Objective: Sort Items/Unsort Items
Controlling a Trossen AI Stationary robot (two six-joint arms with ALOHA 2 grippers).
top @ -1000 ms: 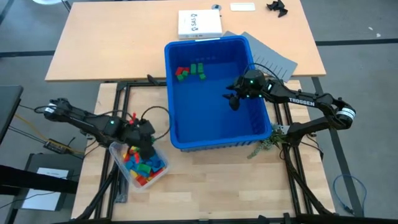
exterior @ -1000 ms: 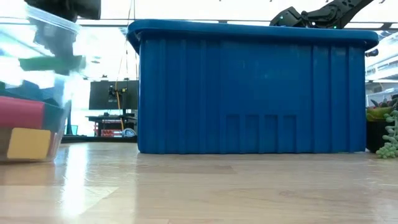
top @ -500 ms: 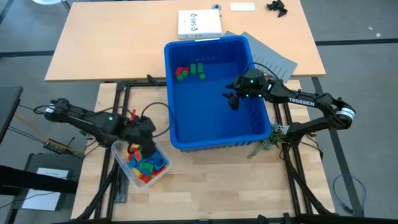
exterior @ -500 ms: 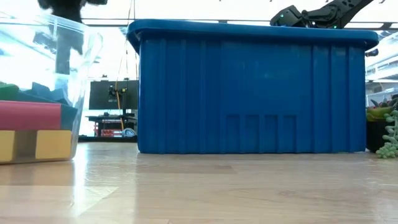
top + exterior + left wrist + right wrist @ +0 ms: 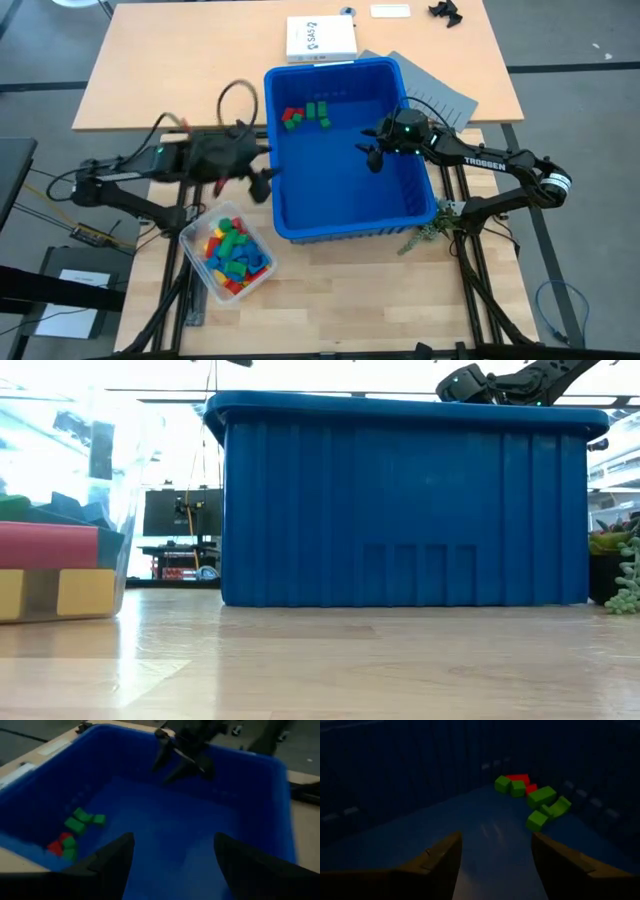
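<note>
The large blue bin (image 5: 345, 150) is the landmark here. Seen from above, a small cluster of green and red blocks (image 5: 305, 115) lies on the bin floor near its far left corner, while most of the blocks (image 5: 232, 252), red, yellow, green and blue, sit heaped in a clear plastic tub (image 5: 196, 275) on the table just off the bin's near left corner. The left gripper (image 5: 262, 183) hangs at the bin's left wall, about at its rim, and the right gripper (image 5: 372, 157) hangs inside the bin toward its right wall, well apart from the cluster. The high view shows both pairs of fingers standing apart; the wrist views do too. In the left wrist view the two dark fingers (image 5: 112, 860) stand wide apart with nothing between them, looking across the bin floor to the green and red cluster (image 5: 75, 832) and, farther off, the other arm's gripper (image 5: 181, 760) reaching down into the bin. In the right wrist view that arm's fingers (image 5: 437, 862) are likewise spread and empty, pointing along the floor toward the same cluster (image 5: 532, 800) lying against the far wall. The low view shows none of the bin's inside, only its ribbed front wall (image 5: 400, 510), the tub (image 5: 110, 440) to its left with red and yellow blocks (image 5: 50, 570) pressed against the clear side, and part of the right arm (image 5: 500, 382) above the rim.
</note>
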